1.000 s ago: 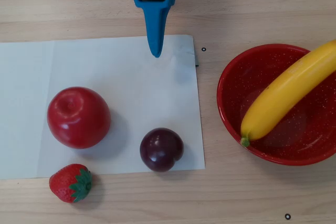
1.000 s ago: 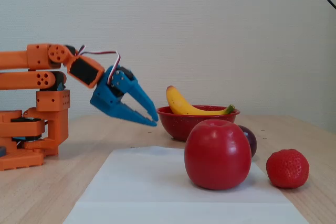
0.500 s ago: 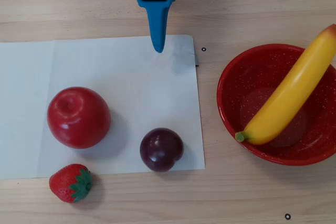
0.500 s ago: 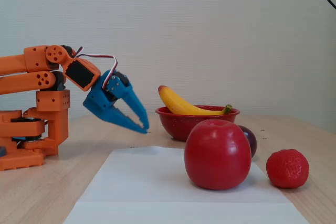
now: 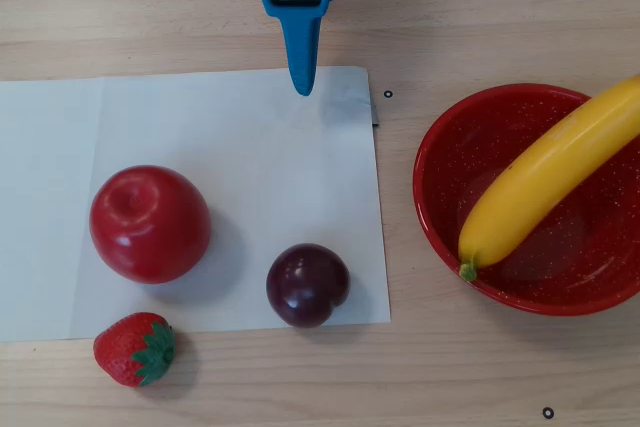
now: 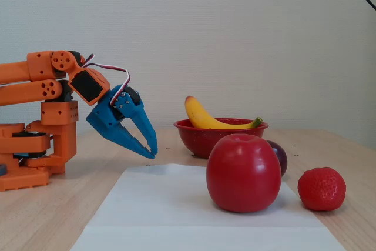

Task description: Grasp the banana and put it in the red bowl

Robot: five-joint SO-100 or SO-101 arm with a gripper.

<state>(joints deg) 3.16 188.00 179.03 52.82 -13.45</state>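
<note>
Pulled back and lowered toward its orange base since the earlier frames, the blue gripper point(image 6: 150, 150) hangs empty with its jaws nearly together over the far edge of the white paper point(image 5: 250, 177); the banana point(image 5: 545, 182), which rocked a moment ago, lies across the red bowl point(image 5: 440, 197) with one end jutting past the rim. It looks smooth, stiff and light, likely slippery, so the thick middle would be the surest hold; bowl glossy and speckled, desk point(image 5: 480, 17) pale wood, with an apple point(image 5: 150, 224), plum point(image 5: 308, 284) and strawberry point(image 5: 134, 348) well apart from it.
</note>
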